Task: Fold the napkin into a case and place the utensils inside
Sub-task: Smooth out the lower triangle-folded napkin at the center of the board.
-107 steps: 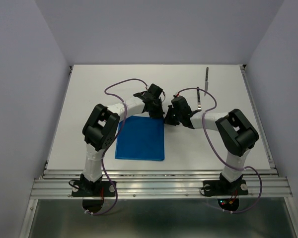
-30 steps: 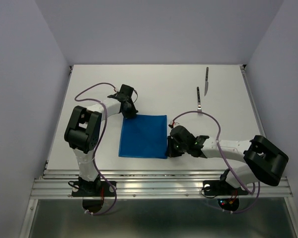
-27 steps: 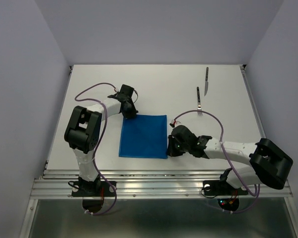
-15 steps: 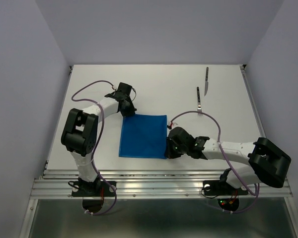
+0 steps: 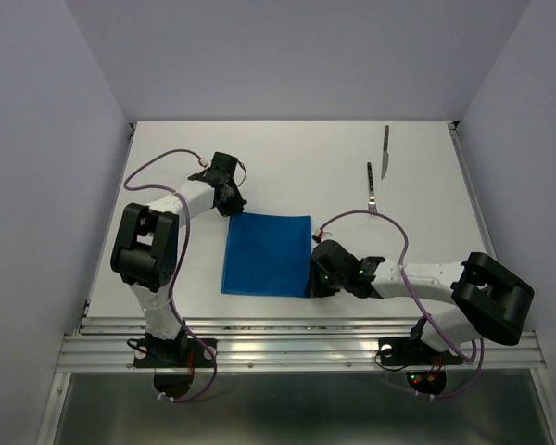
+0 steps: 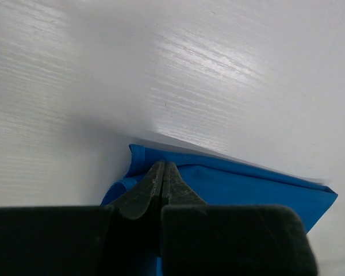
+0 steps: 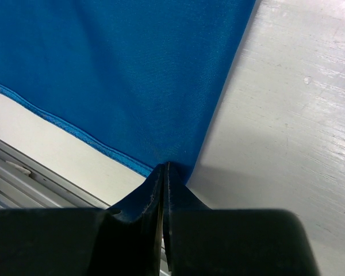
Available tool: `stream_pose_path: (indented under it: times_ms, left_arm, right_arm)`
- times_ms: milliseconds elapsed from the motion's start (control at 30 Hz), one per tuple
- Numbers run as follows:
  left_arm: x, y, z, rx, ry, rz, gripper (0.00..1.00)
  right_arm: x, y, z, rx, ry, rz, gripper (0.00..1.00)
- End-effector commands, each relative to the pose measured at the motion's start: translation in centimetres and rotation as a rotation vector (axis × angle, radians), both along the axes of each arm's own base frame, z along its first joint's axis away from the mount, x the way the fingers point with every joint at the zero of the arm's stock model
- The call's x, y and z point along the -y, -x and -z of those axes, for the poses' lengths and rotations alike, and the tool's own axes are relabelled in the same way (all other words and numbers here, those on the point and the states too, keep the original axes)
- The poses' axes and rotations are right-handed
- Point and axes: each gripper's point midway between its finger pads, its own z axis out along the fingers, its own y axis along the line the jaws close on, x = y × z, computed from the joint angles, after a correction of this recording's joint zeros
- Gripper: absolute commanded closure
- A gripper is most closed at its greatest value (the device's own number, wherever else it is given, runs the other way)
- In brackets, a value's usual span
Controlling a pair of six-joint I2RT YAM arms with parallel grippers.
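L tool [image 6: 163,167] & R tool [image 7: 164,167] both shut, napkin [image 5: 267,255] corner at each tip; hold on cloth unclear. Risk: thin pinch slips, fold goes skewed.

Left arm: rises from its base to an elbow on the left, then the forearm runs forward and inward, with the wrist dipped low to the bench [image 5: 426,185]. Left claw [image 5: 232,206] points back toward the near right. In my wrist view its fingers [image 6: 141,198] press flat together with no gap, and the tips sit at the far-left corner of the napkin [image 5: 267,255].

Right arm: the elbow sits out to the right near its base, and the forearm lies low, stretched leftward. Right claw [image 5: 312,283] points left. Its fingers [image 7: 181,198] are likewise clamped tight, with the tips on the napkin's near-right corner.
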Motion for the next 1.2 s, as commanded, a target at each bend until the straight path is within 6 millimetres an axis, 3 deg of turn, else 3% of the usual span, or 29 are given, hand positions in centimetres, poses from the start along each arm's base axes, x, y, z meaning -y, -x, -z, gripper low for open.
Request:
stream_pose_path:
  times_ms: [0,133,167,300,533,733,933,1167]
  left_arm:
    - [-0.9,-0.5,-3.4,0.083,-0.018,-0.021,0.92]
    - [-1.5,-0.1,-4.1,0.099,-0.029,-0.033,0.92]
    - [-1.7,0.4,-5.8,0.142,-0.012,-0.040,0.92]
    - [-1.6,1.7,-6.3,0.148,0.004,-0.014,0.91]
    - [-1.8,3.4,-3.7,0.082,-0.009,0.009,0.91]
    - [-1.4,2.1,-2.4,0.048,-0.021,0.024,0.91]
    - [-1.4,0.7,-2.4,0.055,-0.038,0.004,0.91]
    - [-1.5,-0.1,-0.5,0.018,-0.065,0.000,0.92]
  right_arm:
    - [1.6,0.2,1.5,0.001,0.081,0.032,0.96]
    - [1.6,0.1,1.3,0.004,0.080,0.034,0.96]
    - [1.6,0.0,1.3,0.007,0.081,0.038,0.96]
    - [1.6,0.0,1.2,0.006,0.081,0.041,0.96]
    - [1.4,-0.1,1.4,0.001,0.087,0.035,0.96]
    - [1.2,-0.3,1.1,0.008,0.084,0.034,0.96]
    - [1.2,-0.3,0.9,0.010,0.082,0.038,0.96]
    - [1.3,-0.2,1.3,0.004,0.091,0.042,0.96]
